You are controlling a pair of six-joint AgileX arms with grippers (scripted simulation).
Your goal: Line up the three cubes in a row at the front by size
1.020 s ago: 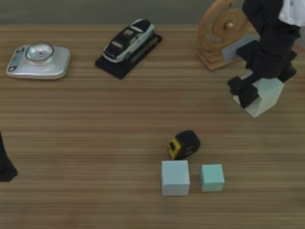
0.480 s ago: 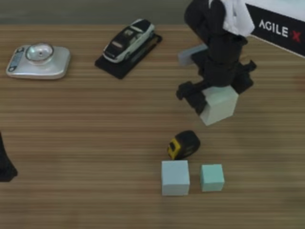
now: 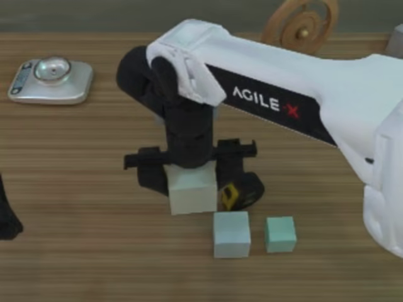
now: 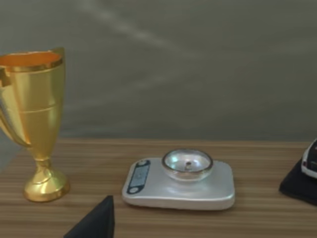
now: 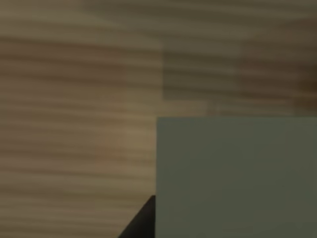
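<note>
Carried leftward, large cube (image 3: 192, 192) now beside tape measure (image 3: 242, 192); right fingers (image 3: 151, 179) clamp it.

The large off-white cube (image 3: 192, 194) sits squarely between the right gripper (image 3: 189, 170) fingers, just left and behind the medium pale blue cube (image 3: 231, 234), which stands beside the small mint-green cube (image 3: 280, 234) at the counter's front.

White arm (image 3: 302, 88), black wrist (image 3: 182, 119)
</note>
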